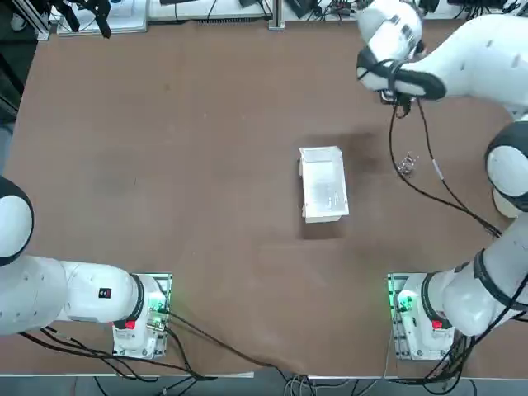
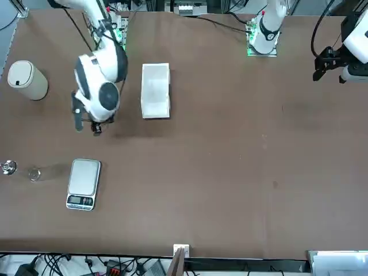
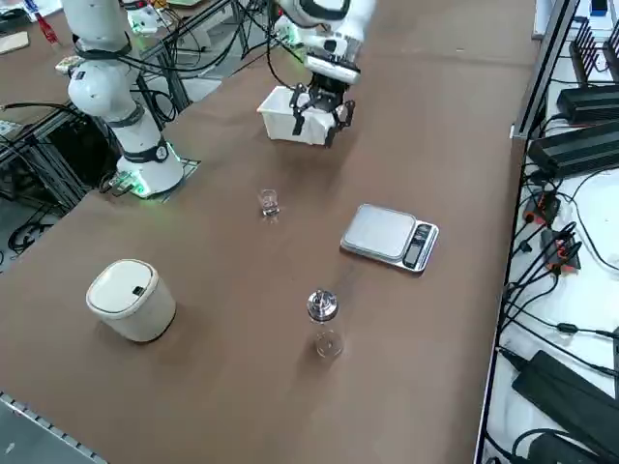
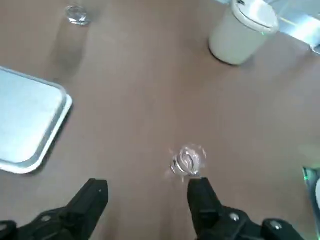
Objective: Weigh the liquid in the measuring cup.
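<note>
Wrist view: approach to cup

Right gripper (image 4: 147, 192) hangs above the brown table (image 3: 242, 290), fingers spread, holding nothing. Tiny clear measuring cup (image 4: 187, 160) stands upright near one fingertip, not between them. Flat silver digital scale (image 3: 390, 236) sits apart, presumably awaiting the cup.

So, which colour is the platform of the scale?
Silver-grey metallic; the scale shows best in the right side view.

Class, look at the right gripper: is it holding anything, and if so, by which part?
Nothing is held. The right gripper hangs open above the table, its fingers apart and empty; the measuring cup stands on the table just beyond one fingertip, not between them.
</note>
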You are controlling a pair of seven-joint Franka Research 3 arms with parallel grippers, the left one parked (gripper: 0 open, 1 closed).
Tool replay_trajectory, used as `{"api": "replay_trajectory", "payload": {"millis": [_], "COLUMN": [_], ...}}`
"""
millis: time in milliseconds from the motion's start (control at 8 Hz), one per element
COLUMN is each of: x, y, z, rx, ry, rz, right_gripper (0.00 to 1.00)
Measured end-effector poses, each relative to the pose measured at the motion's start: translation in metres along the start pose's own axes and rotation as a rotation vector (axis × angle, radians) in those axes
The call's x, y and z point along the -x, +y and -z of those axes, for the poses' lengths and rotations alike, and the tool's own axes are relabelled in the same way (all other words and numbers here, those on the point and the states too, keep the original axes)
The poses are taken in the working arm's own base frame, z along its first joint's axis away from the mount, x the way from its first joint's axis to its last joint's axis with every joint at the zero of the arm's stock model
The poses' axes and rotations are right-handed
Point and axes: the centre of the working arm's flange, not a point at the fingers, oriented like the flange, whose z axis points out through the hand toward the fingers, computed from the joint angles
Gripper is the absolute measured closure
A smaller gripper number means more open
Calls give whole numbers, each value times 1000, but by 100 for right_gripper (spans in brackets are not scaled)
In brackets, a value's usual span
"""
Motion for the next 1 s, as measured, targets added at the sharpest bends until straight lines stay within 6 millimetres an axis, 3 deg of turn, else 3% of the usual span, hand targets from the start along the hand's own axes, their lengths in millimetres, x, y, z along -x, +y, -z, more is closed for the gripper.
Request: {"api": "replay_trajectory", "payload": {"millis": [500,750,1000], "x": [67,77,76], "y": [7,9,11], "z": [-74,-100,-106], "rx": [67,79,73], "ry": [189,242,259], "rz": [-104,-189,-274], "right_gripper": [4,5,6]}}
